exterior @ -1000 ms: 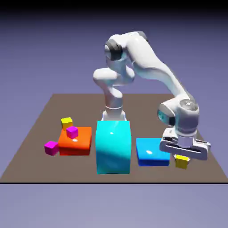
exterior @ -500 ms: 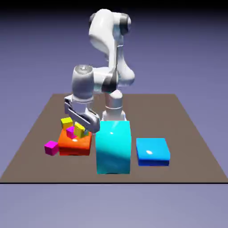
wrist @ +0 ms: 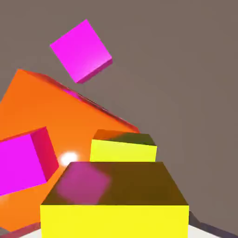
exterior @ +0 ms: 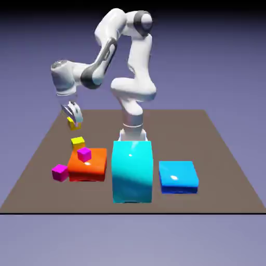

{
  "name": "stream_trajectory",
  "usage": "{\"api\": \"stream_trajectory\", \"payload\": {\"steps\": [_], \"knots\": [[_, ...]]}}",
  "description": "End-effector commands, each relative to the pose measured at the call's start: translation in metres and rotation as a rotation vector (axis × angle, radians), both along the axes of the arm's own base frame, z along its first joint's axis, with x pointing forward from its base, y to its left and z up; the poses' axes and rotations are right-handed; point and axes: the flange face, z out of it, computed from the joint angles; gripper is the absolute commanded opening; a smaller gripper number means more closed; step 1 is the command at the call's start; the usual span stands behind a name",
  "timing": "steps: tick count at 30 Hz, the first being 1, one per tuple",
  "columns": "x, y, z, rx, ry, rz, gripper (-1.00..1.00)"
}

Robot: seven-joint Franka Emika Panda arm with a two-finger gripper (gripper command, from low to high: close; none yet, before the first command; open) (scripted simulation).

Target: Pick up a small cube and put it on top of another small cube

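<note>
My gripper (exterior: 72, 117) hangs in the air on the exterior view's left, shut on a small yellow cube (exterior: 71, 123). In the hand view that held cube (wrist: 116, 200) fills the bottom and hides the fingertips. The other small yellow cube (exterior: 78, 141) rests on the table just behind the orange block, well below the held one and apart from it. In the hand view this second cube (wrist: 123, 147) shows right past the held cube's top edge.
A flat orange block (exterior: 88, 166) carries a magenta cube (exterior: 84, 154); another magenta cube (exterior: 60, 172) lies on the table at its left. A tall cyan block (exterior: 132, 172) stands in the middle and a flat blue block (exterior: 178, 177) at the right.
The arm has swung from the exterior view's right, beside the blue block, across to the left with the yellow cube in its grip, then risen above the other yellow cube.
</note>
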Motion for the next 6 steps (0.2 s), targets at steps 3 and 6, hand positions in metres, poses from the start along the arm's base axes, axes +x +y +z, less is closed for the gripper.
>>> {"api": "stream_trajectory", "payload": {"steps": [3,6], "knots": [[-0.003,0.003,-0.031,-0.003,0.003,-0.001,-1.0],[-0.002,0.002,-0.019,-0.002,0.002,0.0,1.0]]}}
